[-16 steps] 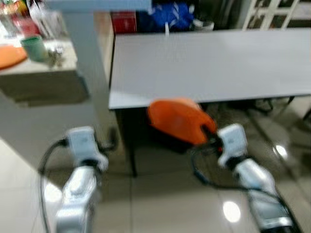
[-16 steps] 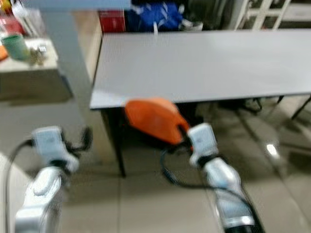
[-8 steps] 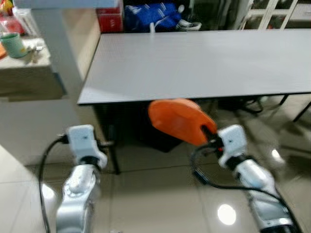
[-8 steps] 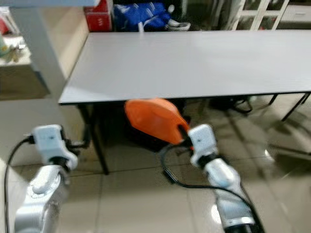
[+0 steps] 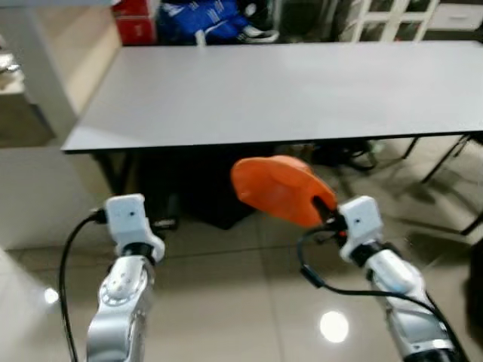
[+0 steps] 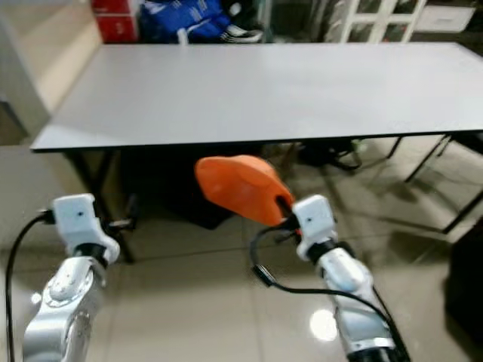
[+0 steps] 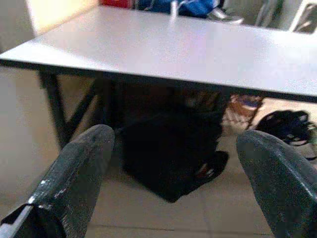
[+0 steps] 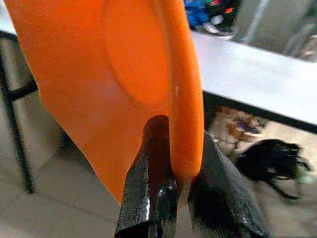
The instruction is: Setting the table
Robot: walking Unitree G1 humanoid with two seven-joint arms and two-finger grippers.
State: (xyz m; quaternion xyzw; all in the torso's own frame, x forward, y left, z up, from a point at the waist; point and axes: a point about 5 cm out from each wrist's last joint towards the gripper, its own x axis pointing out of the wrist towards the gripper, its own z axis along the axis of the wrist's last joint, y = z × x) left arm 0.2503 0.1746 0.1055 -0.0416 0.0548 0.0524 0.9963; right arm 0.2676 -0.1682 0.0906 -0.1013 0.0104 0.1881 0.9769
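Observation:
An orange plate (image 5: 278,188) hangs in the air just in front of the near edge of a long grey table (image 5: 287,87), tilted with its underside toward me. My right gripper (image 8: 173,163) is shut on the plate's rim (image 8: 184,99), one black finger on each side. My left gripper (image 7: 173,163) is open with nothing between its fingers (image 7: 79,173), held low before the table's left end. The grey tabletop (image 7: 163,47) lies bare ahead of both arms.
Under the table sit a black bag (image 7: 168,153) and black table legs (image 5: 117,177). Beyond the far edge lie a blue bag (image 5: 200,16) and a red box (image 5: 134,19). A white shelf unit stands at the far right. Glossy tiled floor lies below.
The camera has swung to the right: the table now sits centred and the shelf with the green cup has left the view. The plate stays in my right gripper.

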